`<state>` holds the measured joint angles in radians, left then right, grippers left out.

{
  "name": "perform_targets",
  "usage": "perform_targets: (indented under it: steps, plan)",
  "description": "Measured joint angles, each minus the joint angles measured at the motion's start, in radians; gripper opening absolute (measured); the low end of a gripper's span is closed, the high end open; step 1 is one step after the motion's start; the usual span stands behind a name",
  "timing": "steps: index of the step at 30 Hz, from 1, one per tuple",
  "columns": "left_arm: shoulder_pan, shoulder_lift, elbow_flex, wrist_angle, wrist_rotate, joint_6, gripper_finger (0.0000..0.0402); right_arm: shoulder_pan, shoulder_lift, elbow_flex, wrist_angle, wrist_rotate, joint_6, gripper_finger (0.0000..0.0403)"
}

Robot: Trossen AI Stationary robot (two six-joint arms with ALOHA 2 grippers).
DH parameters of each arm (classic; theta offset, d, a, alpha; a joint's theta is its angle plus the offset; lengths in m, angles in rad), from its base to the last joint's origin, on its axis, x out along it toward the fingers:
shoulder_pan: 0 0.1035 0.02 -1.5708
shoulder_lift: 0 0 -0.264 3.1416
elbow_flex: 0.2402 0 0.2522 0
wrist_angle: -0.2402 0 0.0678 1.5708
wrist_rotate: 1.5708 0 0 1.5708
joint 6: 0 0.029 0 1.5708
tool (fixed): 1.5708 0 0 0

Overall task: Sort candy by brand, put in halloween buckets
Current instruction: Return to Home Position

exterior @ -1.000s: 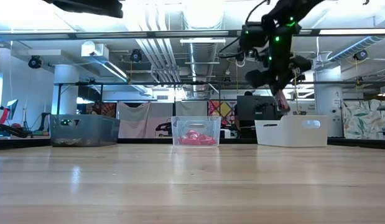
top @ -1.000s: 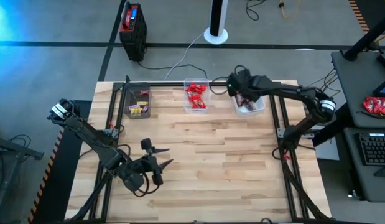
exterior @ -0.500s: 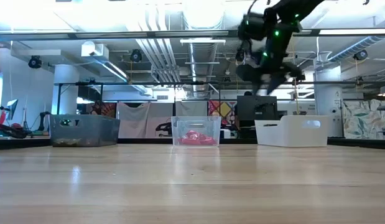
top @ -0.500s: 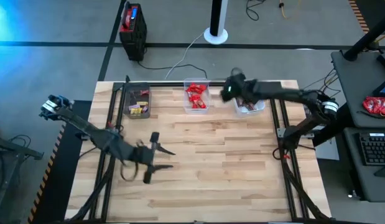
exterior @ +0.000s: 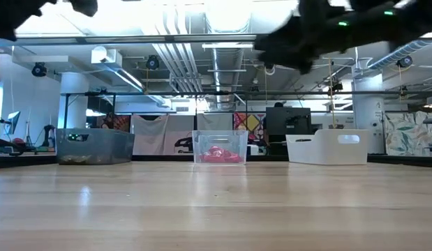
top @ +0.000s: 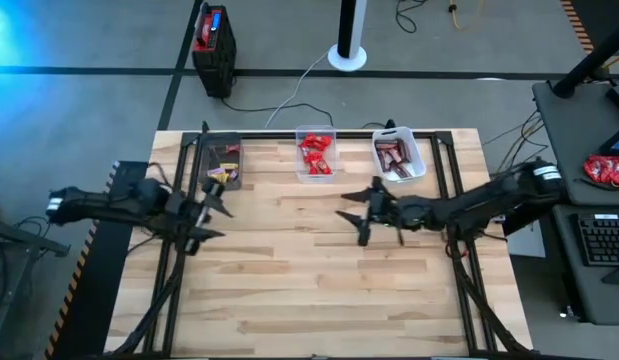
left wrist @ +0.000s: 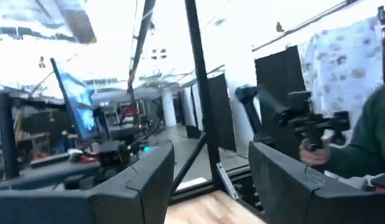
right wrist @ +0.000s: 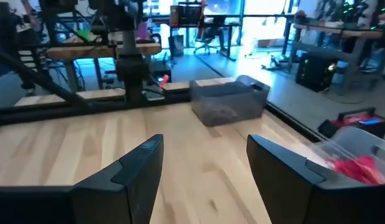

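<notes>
Three bins stand in a row at the table's far edge: a dark grey bin (top: 221, 162) with yellow and dark pieces, a clear bin (top: 316, 155) with shiny red candies (top: 315, 152), and a white bin (top: 399, 160) with dark brown bars (top: 394, 158). They also show in the low view: grey (exterior: 93, 145), clear (exterior: 219, 146), white (exterior: 333, 147). My left gripper (top: 215, 211) is open and empty, just near of the grey bin (right wrist: 228, 104). My right gripper (top: 357, 213) is open and empty over the table's middle, near of the clear bin (right wrist: 360, 163), pointing toward the table's left.
Dark frame rails (top: 184, 190) run along the table's left and right sides (top: 451, 200). A black-and-red box (top: 213, 40) stands on the floor beyond the far edge. Bare wood (top: 309, 280) fills the near half. A person (left wrist: 366, 146) shows beyond the table.
My right gripper has left its place above the white bin, gone toward the near edge to the table's middle, and turned level to point left. My left gripper has gone from the near left part of the table toward the far edge, up to the grey bin.
</notes>
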<state>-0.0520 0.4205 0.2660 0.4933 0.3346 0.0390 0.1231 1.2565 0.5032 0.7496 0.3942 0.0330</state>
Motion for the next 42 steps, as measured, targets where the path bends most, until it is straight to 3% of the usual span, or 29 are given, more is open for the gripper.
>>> perform_targets:
  steps: [9, 16, 21, 27, 31, 37, 42]
  plan:
    - [0.004, -0.416, -0.027, -0.35, -0.044, 0.047, 0.019, 0.008, -0.432, -0.294, -0.006, -0.065, -0.029, 0.0224]
    - [0.005, -0.389, -0.108, -0.358, -0.186, 0.127, 0.019, 0.016, -0.778, -0.482, 0.003, -0.062, -0.083, 0.0224]
    - [0.003, -0.421, -0.255, -0.146, -0.169, 0.207, 0.019, 0.035, -0.96, -0.49, -0.073, -0.14, -0.171, 0.0223]
    - [0.005, -0.399, -0.249, -0.359, -0.263, 0.276, 0.019, 0.047, -1.132, -0.491, -0.083, -0.184, -0.381, 0.0223]
    - [0.005, -0.378, -0.25, -0.482, -0.284, 0.265, 0.019, 0.047, -1.211, -0.491, -0.135, -0.116, -0.398, 0.0223]
    - [0.005, -0.323, -0.226, -0.485, -0.292, 0.256, 0.019, 0.046, -1.256, -0.492, -0.088, -0.147, -0.448, 0.0216]
    - [0.005, -0.299, -0.212, -0.489, -0.292, 0.255, 0.019, 0.047, -1.221, -0.492, -0.091, 0.003, -0.452, 0.0206]
